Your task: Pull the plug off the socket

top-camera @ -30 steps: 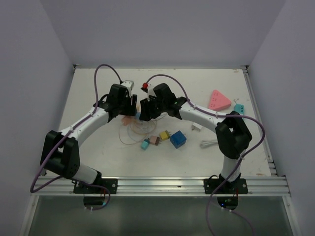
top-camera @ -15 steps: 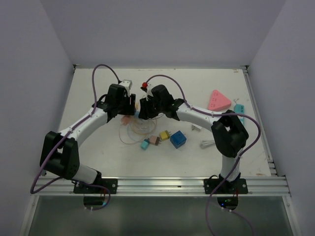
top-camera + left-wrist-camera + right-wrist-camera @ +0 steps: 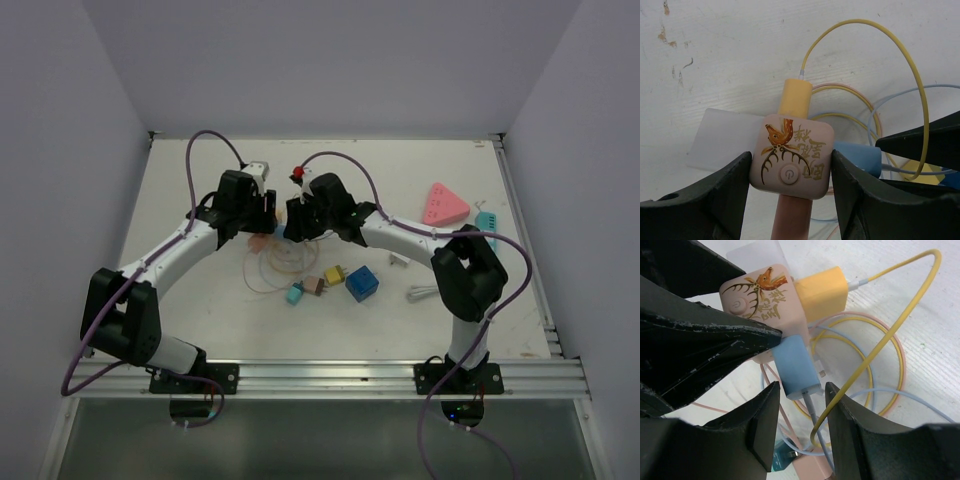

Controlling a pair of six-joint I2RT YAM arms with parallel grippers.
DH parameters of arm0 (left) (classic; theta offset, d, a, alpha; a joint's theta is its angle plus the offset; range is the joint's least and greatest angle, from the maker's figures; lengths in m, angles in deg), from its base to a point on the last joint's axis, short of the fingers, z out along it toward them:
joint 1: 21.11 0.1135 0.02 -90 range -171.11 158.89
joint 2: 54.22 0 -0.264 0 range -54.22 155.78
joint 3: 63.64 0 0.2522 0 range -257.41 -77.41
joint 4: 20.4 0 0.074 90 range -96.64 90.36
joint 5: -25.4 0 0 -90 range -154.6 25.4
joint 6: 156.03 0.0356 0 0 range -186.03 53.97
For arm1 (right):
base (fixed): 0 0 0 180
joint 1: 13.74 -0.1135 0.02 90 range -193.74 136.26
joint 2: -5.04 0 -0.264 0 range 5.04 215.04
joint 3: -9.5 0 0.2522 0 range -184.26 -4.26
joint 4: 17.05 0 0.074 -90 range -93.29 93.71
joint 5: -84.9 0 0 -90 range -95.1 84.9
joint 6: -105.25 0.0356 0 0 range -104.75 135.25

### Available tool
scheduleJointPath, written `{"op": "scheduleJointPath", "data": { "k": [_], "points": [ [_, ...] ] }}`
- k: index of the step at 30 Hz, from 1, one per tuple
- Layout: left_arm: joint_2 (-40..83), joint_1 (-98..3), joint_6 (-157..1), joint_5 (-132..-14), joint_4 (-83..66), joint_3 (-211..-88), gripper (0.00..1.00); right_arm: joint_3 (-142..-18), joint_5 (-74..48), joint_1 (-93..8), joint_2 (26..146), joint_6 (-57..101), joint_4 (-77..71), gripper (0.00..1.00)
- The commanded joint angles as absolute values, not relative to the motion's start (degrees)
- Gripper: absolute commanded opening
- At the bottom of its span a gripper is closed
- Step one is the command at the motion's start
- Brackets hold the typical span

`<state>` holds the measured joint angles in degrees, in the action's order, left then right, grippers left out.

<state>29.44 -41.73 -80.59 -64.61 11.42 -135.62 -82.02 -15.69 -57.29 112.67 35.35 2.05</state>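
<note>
left claw [image 3: 791,167] clamped on socket [image 3: 792,150] | right claw [image 3: 802,392] astride blue plug [image 3: 794,362], grip unclear

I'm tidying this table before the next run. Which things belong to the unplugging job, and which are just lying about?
Job: pink socket, blue plug.
Lying about: blue cube, pink triangle, yellow block, teal block, brown block.

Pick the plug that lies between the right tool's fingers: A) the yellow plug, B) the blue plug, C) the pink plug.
B: the right wrist view shows the blue plug, seated in the deer-printed socket block, between the fingers of the right tool.
</note>
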Motion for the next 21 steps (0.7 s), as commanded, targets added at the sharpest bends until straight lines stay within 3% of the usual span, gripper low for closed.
{"op": "scheduleJointPath", "data": {
  "k": [1, 8, 11, 16, 18, 21],
  "points": [
    [25.59, -41.32, -81.32, -66.62, 5.13, -136.12, 0.0, -84.51, -18.81, -57.16, 113.84, 35.9, -0.74, 0.46],
    [25.15, -41.24, -81.41, -66.88, 4.43, -135.59, 0.0, -84.42, -20.04, -57.07, 115.43, 36.35, -1.97, 0.48],
    [25.15, -41.15, -81.49, -66.8, 4.08, -135.33, 0.0, -83.81, -20.75, -57.07, 115.43, 36.61, -2.41, 0.39],
    [25.68, -41.06, -80.27, -63.3, 3.64, -134.89, 0.0, -82.05, -20.83, -57.07, 112.71, 36.26, -2.77, 0.06],
    [25.94, -41.06, -79.83, -59.0, 3.46, -134.36, 0.0, -81.61, -21.01, -57.07, 111.48, 35.82, -1.89, 0.0],
    [26.55, -41.06, -79.3, -55.11, 3.03, -133.83, 0.0, -80.38, -21.71, -56.99, 110.42, 35.64, -1.36, 0.0]
  ]
}}
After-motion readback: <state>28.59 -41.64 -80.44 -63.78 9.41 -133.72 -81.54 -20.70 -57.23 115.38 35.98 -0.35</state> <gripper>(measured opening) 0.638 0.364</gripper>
